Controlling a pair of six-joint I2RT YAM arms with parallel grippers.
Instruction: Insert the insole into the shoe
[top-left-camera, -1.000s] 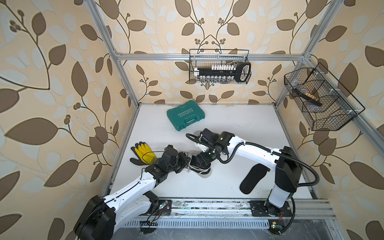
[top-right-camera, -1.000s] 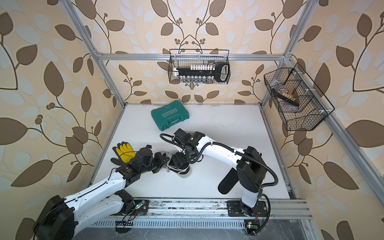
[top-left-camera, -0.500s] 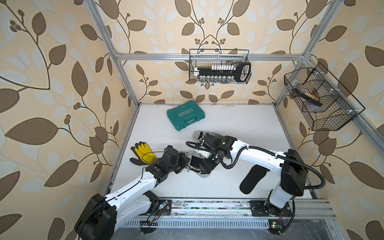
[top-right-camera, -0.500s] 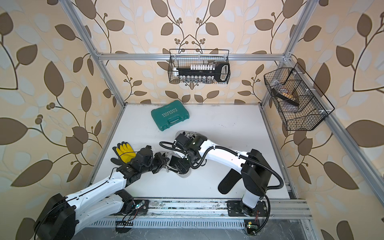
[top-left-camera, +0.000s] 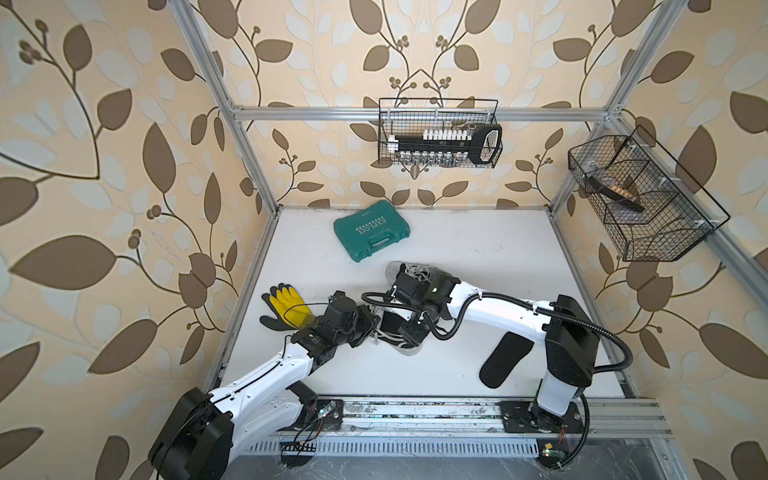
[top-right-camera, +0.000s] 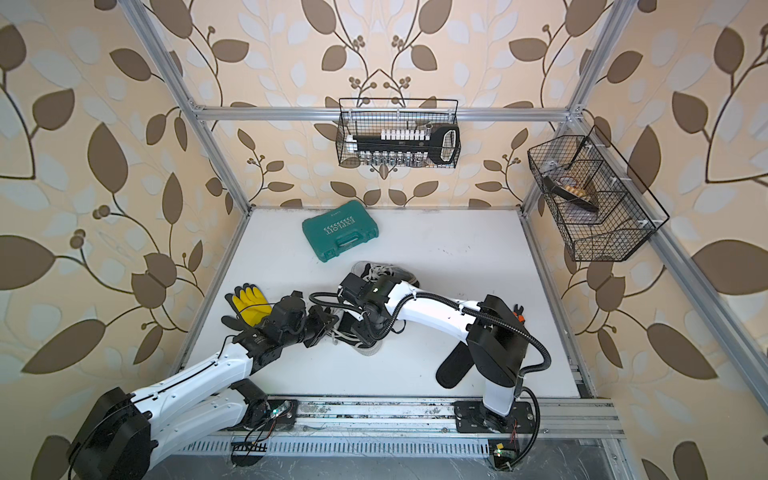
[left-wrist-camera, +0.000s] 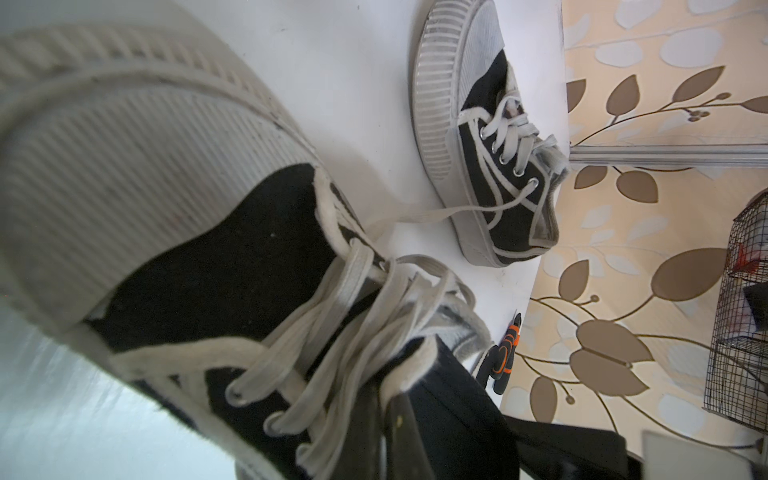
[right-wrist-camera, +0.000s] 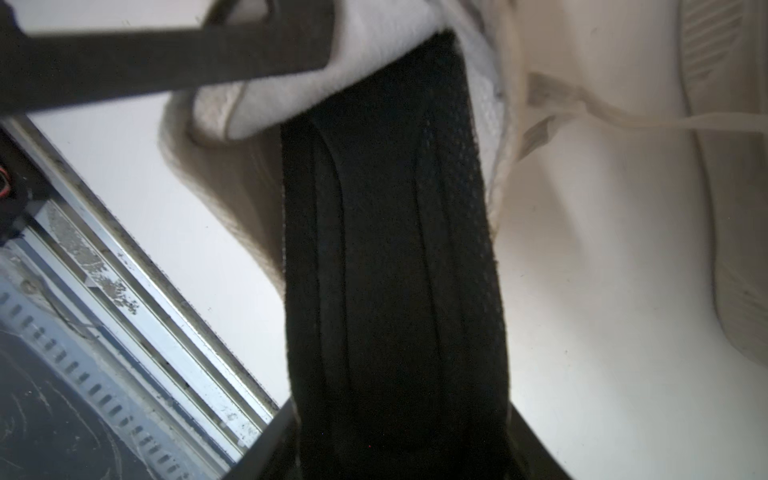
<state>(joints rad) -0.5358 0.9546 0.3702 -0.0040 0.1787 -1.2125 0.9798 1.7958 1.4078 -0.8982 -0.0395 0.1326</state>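
Findings: the shoe (top-left-camera: 408, 351) lies in the front half of the worktop (top-left-camera: 478, 249), about midway between its side edges, with both my grippers at its opening. My left gripper (top-left-camera: 368, 326) is fully closed and appears to pinch the pale lining at the rim of the opening. The insole (right-wrist-camera: 395, 249) has its front end inside the shoe and its heel end sticking out between the jaws of my right gripper (top-left-camera: 409, 332). Those jaws stand partly open on either side of it, and I cannot tell whether they bear on it. In my judgement the insertion is partly done. To do it well, I should keep the rim pulled wide with the left, drive the insole along the line of the sole rather than down into it, and keep it flat so the toe end does not fold. Obstructions: a loose lace (left-wrist-camera: 415, 216) trails across the worktop towards a second shoe (top-left-camera: 415, 272) just behind, under my right wrist, and it could snag. My two grippers work almost touching, so there is little room. Elsewhere, well apart:
- a second insole (top-left-camera: 505, 359) near the front right corner
- yellow gloves (top-left-camera: 286, 303) by the left edge
- a green case (top-left-camera: 371, 235) towards the rear edge
- pliers (top-right-camera: 517, 311) by the right edge
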